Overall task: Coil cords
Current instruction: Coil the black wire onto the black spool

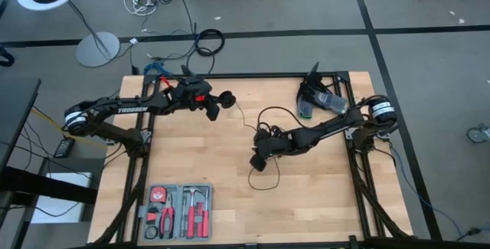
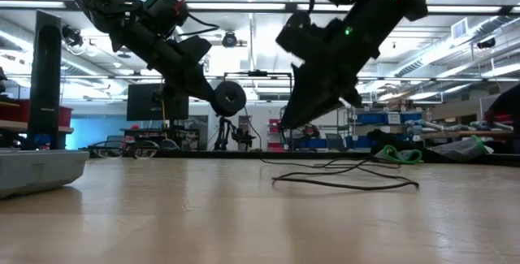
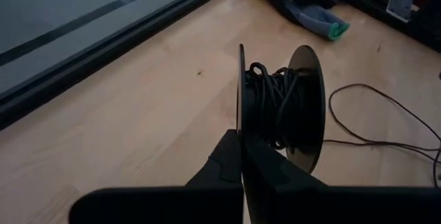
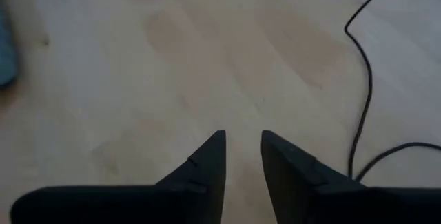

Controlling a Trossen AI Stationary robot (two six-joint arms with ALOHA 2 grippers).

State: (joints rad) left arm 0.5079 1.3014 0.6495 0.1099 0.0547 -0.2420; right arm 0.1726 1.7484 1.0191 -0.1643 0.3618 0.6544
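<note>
Cord: mostly wound on spool, loose tail lying on counter mid-right
Left claw: pinched on spool rim, held above counter
Right claw: slightly spread, empty, cord just beside it; nearer arm

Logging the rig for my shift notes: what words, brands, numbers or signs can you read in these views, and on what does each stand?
"TROSSEN": white letters along the left arm, high view.
Tool tray at the table's near edge: a round label on one item, too small to read.
Spool shut in the left tool: no lettering visible.
Room behind the table, low view: signs too blurred to read.
</note>
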